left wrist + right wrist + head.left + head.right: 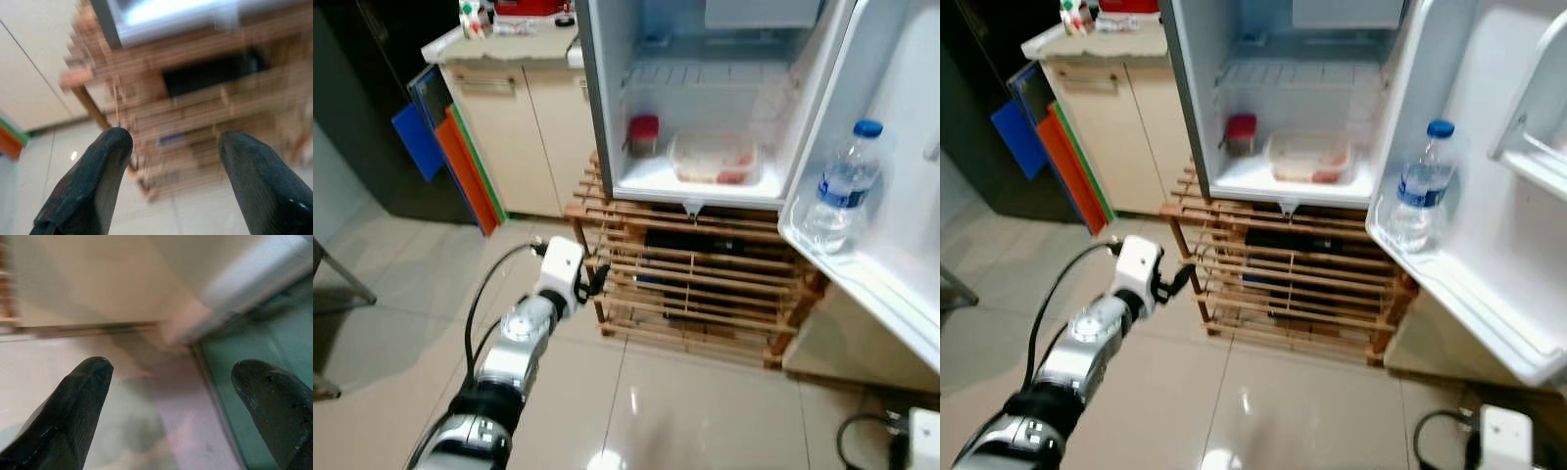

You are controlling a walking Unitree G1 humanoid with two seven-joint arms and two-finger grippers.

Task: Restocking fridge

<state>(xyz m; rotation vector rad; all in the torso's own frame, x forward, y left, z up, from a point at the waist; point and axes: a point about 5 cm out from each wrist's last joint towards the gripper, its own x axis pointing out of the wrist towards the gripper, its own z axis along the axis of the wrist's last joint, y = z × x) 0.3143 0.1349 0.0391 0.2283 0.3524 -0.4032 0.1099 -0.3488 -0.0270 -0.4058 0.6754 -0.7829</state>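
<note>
The small fridge [603,108] stands open on a wooden slatted rack [705,289]. On its bottom shelf are a red-lidded jar [643,135] and a clear food container [713,159]. A water bottle [842,186] with a blue cap stands in the shelf of the open door [901,245] on the right. My left gripper [597,279] is stretched out low, just beside the rack's left end, open with nothing between its fingers [102,171]. My right gripper [171,367] hangs open over the floor, holding nothing; its white wrist [922,436] shows at the bottom right.
A beige cabinet [529,127] stands left of the fridge, with small items on its counter [499,39]. Blue, orange and green boards [460,162] lean against its side. A black cable [862,431] loops from the right wrist above the tiled floor [685,411].
</note>
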